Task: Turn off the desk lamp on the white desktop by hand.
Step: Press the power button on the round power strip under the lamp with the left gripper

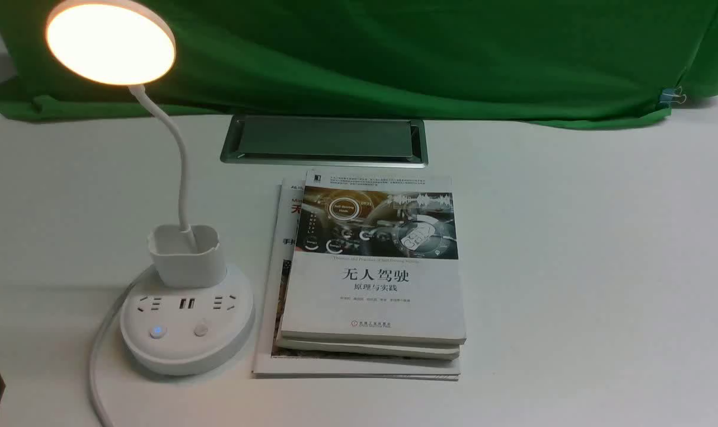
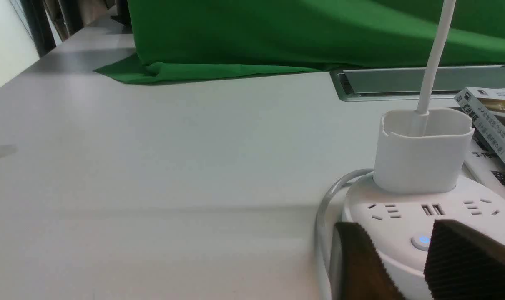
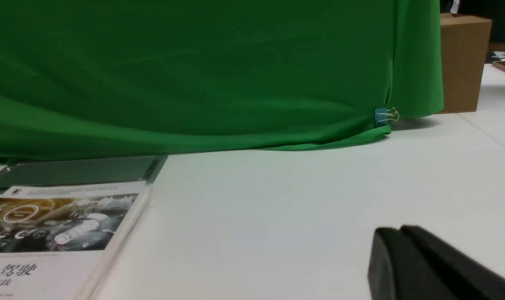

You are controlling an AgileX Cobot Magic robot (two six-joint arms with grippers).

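The desk lamp stands at the front left of the white desktop [image 1: 572, 267]. Its round head [image 1: 109, 41] glows warm and lit. The thin neck drops into the square cup [image 1: 187, 255] on the round base [image 1: 187, 347]. A button with a blue light [image 1: 156, 331] and a plain button [image 1: 201, 328] sit on the base's front. In the left wrist view my left gripper [image 2: 396, 227] is open just before the base [image 2: 402, 210], its fingers either side of the blue-lit button [image 2: 422, 241], not touching it. My right gripper [image 3: 396, 233] is shut and empty above bare desktop.
A stack of books [image 1: 370, 279] lies right beside the lamp base. The silver-framed cable hatch [image 1: 323, 139] is behind them, before the green cloth [image 1: 394, 53]. The lamp's white cord [image 1: 95, 356] runs off the front left. A cardboard box [image 3: 463, 62] stands far right.
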